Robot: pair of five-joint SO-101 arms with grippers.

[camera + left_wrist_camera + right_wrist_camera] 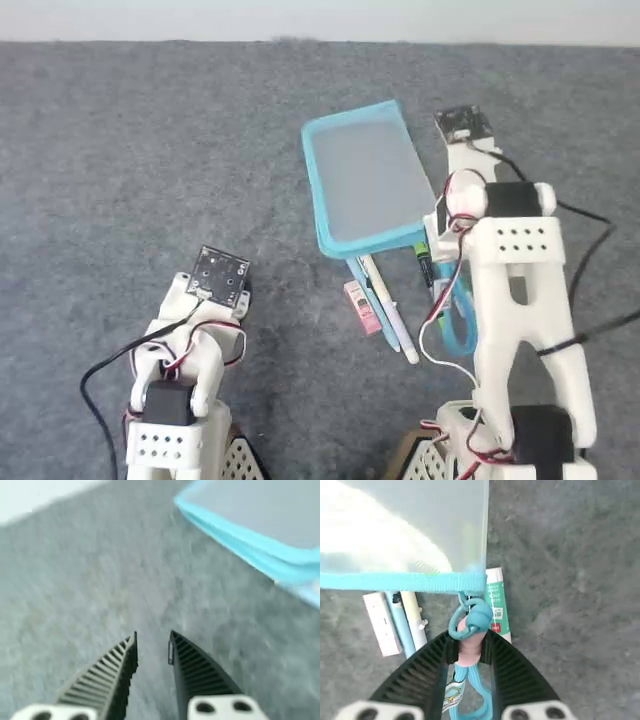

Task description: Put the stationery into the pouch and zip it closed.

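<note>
Nearest, the left gripper [153, 636] hangs slightly parted and empty over the grey surface [150, 150], well apart from the blue pouch [368, 180]. Beyond it, an eraser [361, 306], pens [385, 310] and a glue stick [496, 605] lie outside the pouch, at its near edge. The right gripper [470, 639] is clenched on the zip pull [470, 619]. The pouch lies flat and farthest away. The risk is that, with nothing pinning the pouch, tugging the zip would likely drag the whole pouch and scatter the stationery.
</note>
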